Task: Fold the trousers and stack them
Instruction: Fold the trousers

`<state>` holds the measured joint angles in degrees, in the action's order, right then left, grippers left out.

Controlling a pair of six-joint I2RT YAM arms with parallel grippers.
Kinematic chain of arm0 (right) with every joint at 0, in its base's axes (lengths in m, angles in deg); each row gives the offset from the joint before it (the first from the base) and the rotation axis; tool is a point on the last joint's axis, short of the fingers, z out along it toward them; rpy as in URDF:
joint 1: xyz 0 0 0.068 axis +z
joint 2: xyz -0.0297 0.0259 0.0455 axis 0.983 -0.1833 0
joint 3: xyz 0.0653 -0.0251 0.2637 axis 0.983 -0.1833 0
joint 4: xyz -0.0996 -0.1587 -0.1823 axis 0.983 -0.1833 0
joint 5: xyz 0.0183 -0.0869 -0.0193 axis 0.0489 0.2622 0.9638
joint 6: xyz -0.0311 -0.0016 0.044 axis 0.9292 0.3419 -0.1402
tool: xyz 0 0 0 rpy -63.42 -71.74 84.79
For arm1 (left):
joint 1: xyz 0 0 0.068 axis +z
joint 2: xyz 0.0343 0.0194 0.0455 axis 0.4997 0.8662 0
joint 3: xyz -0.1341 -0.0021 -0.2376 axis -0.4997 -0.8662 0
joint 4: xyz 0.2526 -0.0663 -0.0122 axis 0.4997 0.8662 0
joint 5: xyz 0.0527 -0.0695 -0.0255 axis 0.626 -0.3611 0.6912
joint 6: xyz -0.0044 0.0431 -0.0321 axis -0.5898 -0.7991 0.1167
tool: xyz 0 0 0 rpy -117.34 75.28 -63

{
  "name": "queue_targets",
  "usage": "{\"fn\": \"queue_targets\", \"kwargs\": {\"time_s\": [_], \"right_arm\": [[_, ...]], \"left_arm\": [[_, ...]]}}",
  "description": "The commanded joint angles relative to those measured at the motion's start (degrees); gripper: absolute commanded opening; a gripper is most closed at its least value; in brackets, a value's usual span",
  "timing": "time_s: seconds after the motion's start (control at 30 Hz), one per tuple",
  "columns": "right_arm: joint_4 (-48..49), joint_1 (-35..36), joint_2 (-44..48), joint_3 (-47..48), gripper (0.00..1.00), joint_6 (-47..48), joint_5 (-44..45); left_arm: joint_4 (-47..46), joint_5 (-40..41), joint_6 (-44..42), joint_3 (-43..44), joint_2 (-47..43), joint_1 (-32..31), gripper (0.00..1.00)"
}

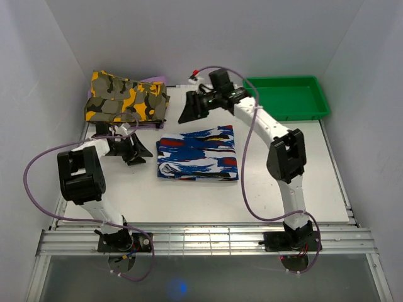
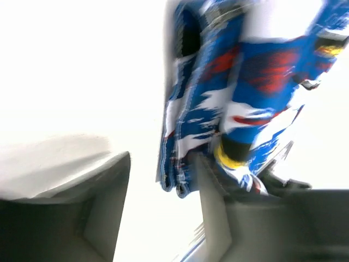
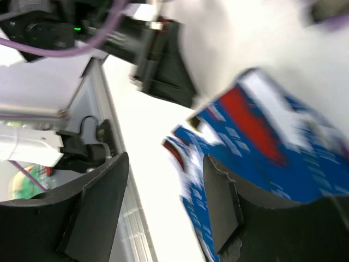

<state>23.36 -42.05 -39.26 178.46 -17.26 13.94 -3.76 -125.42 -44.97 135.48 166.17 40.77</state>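
Far left corner of the surface (image 1: 283, 189): a yellow, olive and black camouflage garment (image 1: 126, 97) is lying folded.

The left hand (image 1: 133, 151) is sitting just beside the trousers' left edge. Its fingers are standing partly apart and holding nothing.

The blue streaked trousers (image 1: 198, 153) are lying folded at the middle of the surface, apart from the camouflage garment, so stacking is judged not yet done.

The right hand (image 1: 191, 108) is hanging just beyond the trousers' far edge, also partly open and empty. A green tray (image 1: 286, 97) is occupying the far right corner.

Risks:
- The near left corner of the fold is showing pale lining and looking loose.
- A finger dragging past that edge could catch a layer and pull the fold open.
- Lifting by one layer alone could let the bundle unroll.

Views:
- The left wrist view, though blurred, is showing the stacked cloth edges close against one finger (image 2: 218, 218), which the top view is not resolving.
- The right wrist view is showing clear space between its fingers (image 3: 103, 207).
- Only the top view is giving the whole layout.
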Motion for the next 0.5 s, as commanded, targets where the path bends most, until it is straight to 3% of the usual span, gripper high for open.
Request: {"fn": "queue_targets", "kwargs": {"time_s": [0.0, 0.07, 0.1, 0.27, 0.47], "right_arm": [[-10.4, -8.2, 7.0, 0.0, 0.64, 14.2, -1.2], [-14.6, -12.1, 9.6, -2.8, 0.66, 19.5, 0.8], [-15.4, -13.5, 11.2, -6.1, 0.71, 23.7, 2.7], [-19.8, -20.1, 10.2, -6.8, 0.75, 33.7, 8.5], [-29.1, -19.6, 8.8, -0.1, 0.69, 39.6, 4.3]], "left_arm": [[5.1, -0.5, -6.2, 5.7, -8.2, 1.0, 0.66], [5.6, -0.2, -6.9, 8.6, -9.9, -0.5, 0.72], [6.2, 1.2, -7.8, 10.0, -10.2, -2.2, 0.72], [7.2, 5.5, -6.2, 16.7, -5.2, -5.5, 0.71], [8.3, 7.1, -3.7, 18.3, -1.2, -6.3, 0.56]]}}
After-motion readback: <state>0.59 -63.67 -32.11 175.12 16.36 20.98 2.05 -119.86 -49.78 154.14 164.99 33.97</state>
